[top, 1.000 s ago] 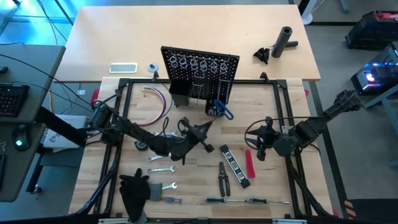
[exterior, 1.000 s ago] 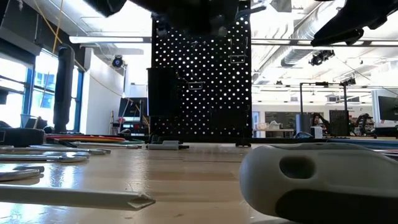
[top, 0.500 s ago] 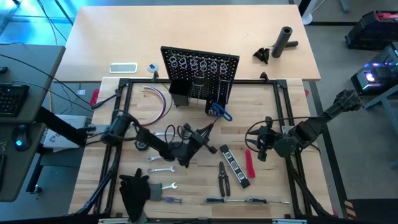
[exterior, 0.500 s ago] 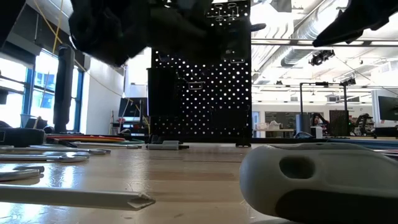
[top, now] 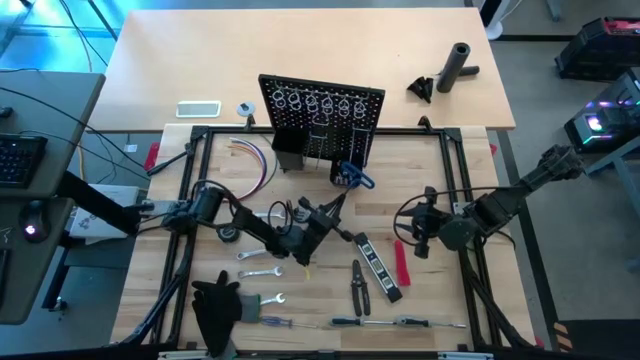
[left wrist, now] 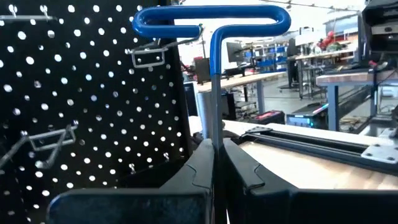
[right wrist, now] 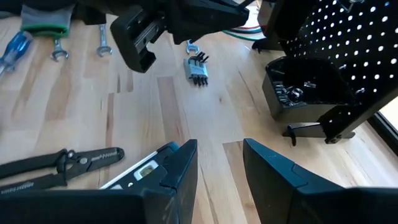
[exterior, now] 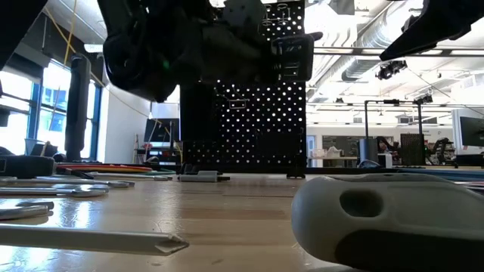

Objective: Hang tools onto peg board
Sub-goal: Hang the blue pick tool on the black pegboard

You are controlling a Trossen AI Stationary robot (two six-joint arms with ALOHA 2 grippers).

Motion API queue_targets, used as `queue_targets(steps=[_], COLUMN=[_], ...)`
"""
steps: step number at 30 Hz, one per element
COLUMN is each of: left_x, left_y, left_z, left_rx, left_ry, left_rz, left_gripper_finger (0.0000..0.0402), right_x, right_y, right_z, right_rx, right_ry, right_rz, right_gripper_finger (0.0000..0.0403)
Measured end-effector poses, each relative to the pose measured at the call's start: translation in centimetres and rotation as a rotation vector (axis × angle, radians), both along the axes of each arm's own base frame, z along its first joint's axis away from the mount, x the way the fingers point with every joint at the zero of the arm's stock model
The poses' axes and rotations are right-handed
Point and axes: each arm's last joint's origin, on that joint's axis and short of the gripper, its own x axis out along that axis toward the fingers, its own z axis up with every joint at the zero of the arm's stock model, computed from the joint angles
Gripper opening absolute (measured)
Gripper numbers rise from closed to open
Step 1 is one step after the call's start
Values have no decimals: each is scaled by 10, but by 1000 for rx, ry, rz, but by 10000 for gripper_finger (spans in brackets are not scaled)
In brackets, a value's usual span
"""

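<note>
Left pincer (left wrist: pixel 217 163) clamped on blue-handled tool (left wrist: pixel 211 25), now lower beside peg board (top: pixel 322 122) than before.

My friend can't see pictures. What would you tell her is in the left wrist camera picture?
The left gripper is shut on the thin metal shaft of a blue T-handled tool, holding it upright beside the black peg board. Silver hooks stick out of the board, and the wooden table and a workshop lie beyond.
</note>
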Motion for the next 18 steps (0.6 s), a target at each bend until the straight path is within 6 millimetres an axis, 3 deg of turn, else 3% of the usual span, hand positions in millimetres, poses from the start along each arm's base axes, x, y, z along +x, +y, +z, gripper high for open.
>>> queue_targets(steps=[18], left_x=[8], left_y=[24], left_z=[0], left_rx=[-29], left_ry=[-66], left_rz=[6], left_gripper_finger=[4], right_x=[-3], right_y=[-1], right_z=[-3], right_rx=[-68], right_ry=[64], right_rz=[49], right_gripper_finger=[124])
